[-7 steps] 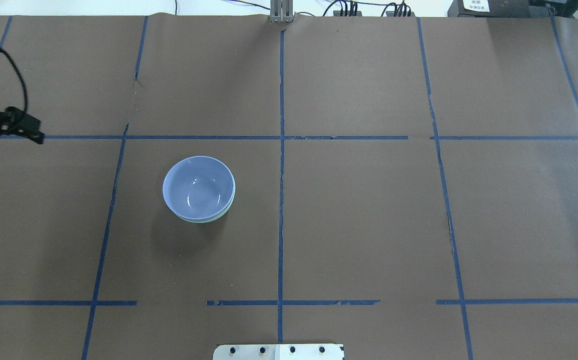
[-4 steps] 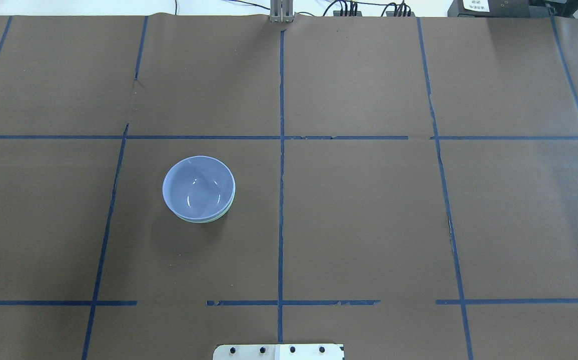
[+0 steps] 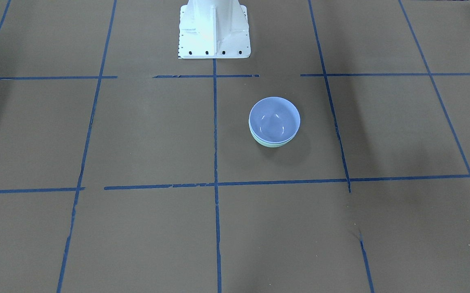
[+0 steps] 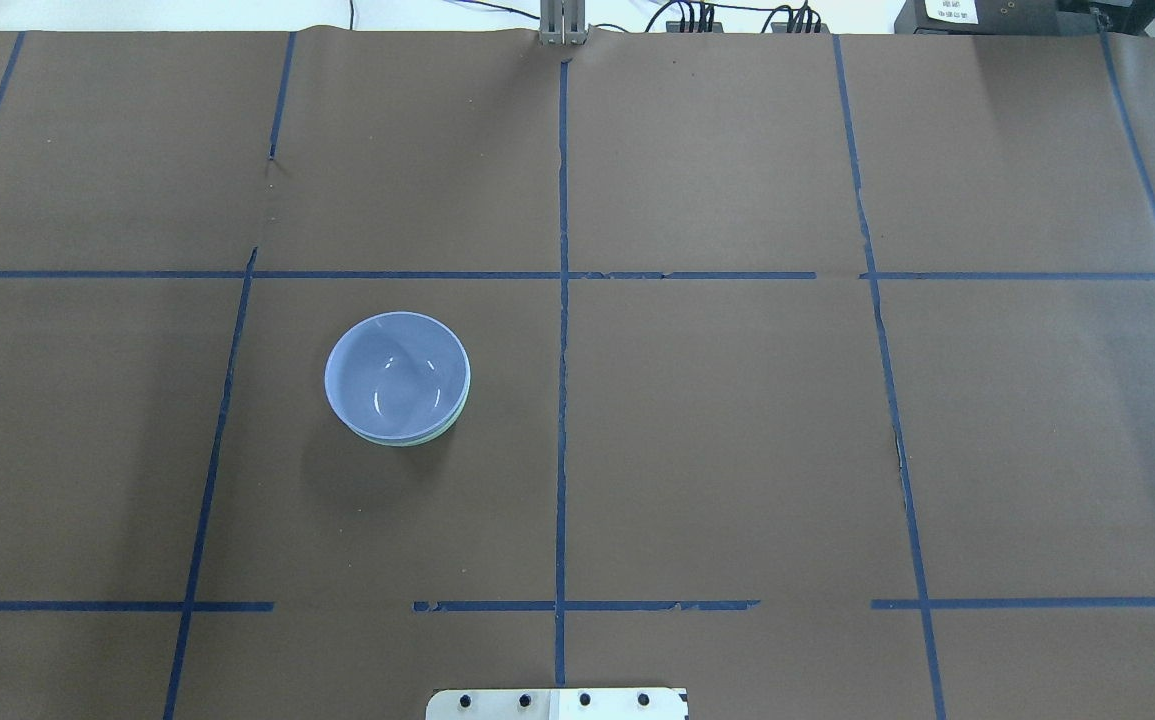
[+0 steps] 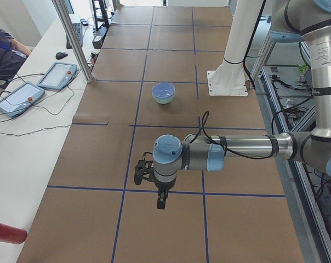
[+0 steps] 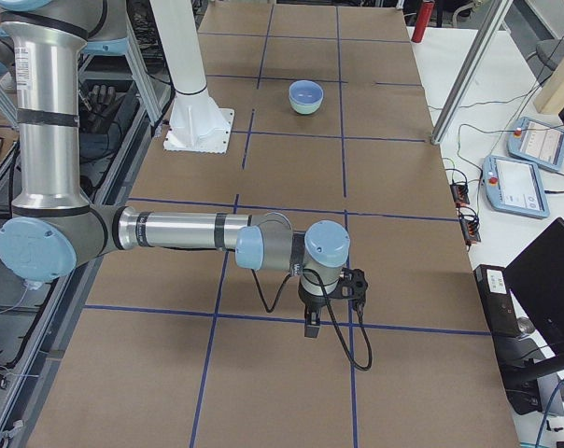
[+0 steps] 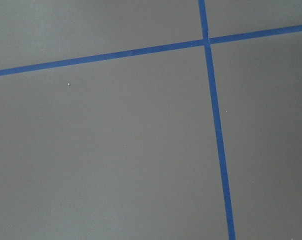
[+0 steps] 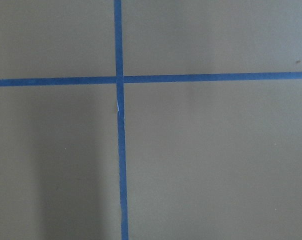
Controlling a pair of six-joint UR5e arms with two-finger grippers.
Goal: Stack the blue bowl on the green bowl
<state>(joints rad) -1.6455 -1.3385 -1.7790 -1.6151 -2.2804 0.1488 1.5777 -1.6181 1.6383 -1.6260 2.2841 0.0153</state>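
Observation:
The blue bowl (image 4: 395, 372) sits nested inside the green bowl (image 4: 434, 435) on the brown table, left of the centre line. Only a thin green edge shows under it. Both also show in the front view, the blue bowl (image 3: 274, 119) over the green bowl (image 3: 268, 143). No gripper is near them. My left gripper (image 5: 160, 203) hangs well above the table at the left end, seen only in the exterior left view. My right gripper (image 6: 312, 327) hangs well above the right end, seen only in the exterior right view. I cannot tell whether either is open or shut.
The white robot base (image 3: 213, 30) stands at the table's near edge. Blue tape lines grid the brown cover. A side bench holds control pendants (image 5: 57, 75) and a metal post (image 5: 72, 38); a person (image 5: 4, 52) sits there. Both wrist views show bare table.
My left gripper, at the overhead view's left edge one second ago, has moved out of that view. The stacked bowls have not moved.

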